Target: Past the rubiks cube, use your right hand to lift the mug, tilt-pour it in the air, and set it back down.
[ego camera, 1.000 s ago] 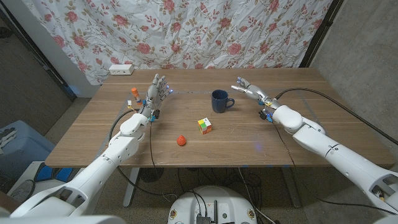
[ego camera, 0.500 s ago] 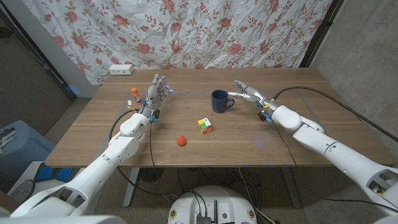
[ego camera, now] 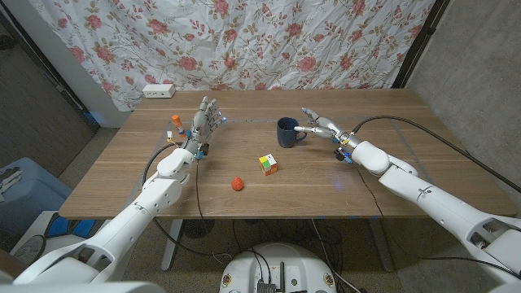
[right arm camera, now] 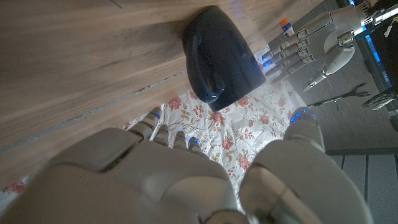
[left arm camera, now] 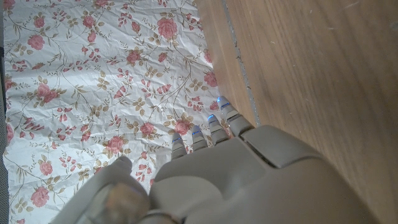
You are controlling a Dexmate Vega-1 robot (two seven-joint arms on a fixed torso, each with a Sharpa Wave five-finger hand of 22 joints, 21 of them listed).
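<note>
Now the right hand [ego camera: 322,127] sits right at the handle side of the dark blue mug [ego camera: 286,132], its fingers [ego camera: 308,128] apart and reaching toward the handle, nothing gripped yet. The mug stands upright on the wooden surface [ego camera: 407,155], just beyond the rubiks cube [ego camera: 268,164]. A small red object [ego camera: 237,184] lies nearer the front edge. Over on the other side, the left hand [ego camera: 203,124] stands with fingers spread, holding nothing, near a small orange-capped bottle [ego camera: 176,122].

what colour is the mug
Dark navy blue; the mug shows best in the head view, its handle toward the right hand.
</note>
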